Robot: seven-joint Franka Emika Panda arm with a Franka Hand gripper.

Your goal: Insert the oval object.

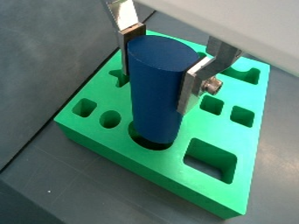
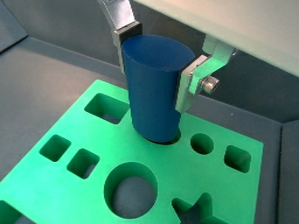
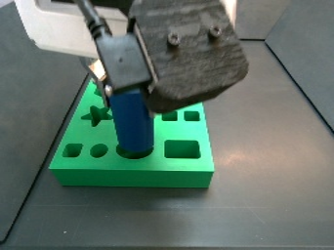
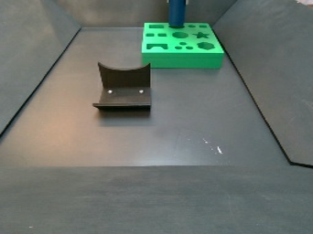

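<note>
The blue oval peg (image 1: pixel 158 87) stands upright with its lower end in an opening in the top of the green block (image 1: pixel 140 162). My gripper (image 1: pixel 162 63) is shut on the peg's upper part, one finger on each side. Both wrist views show this; in the second one the peg (image 2: pixel 156 83), the gripper (image 2: pixel 160 59) and the block (image 2: pixel 87 188) are close up. In a side view the peg (image 3: pixel 131 122) rises from the block's (image 3: pixel 131 174) front row and my fingers are hidden behind the wrist. In a side view the peg (image 4: pixel 178 11) stands on the far block (image 4: pixel 184 57).
The block's top has several other cut-outs, among them an empty round hole (image 2: pixel 131 188), a large rectangular hole (image 1: pixel 211 157) and a star (image 3: pixel 94 115). The fixture (image 4: pixel 123 89) stands on the dark floor, apart from the block. Grey walls enclose the floor.
</note>
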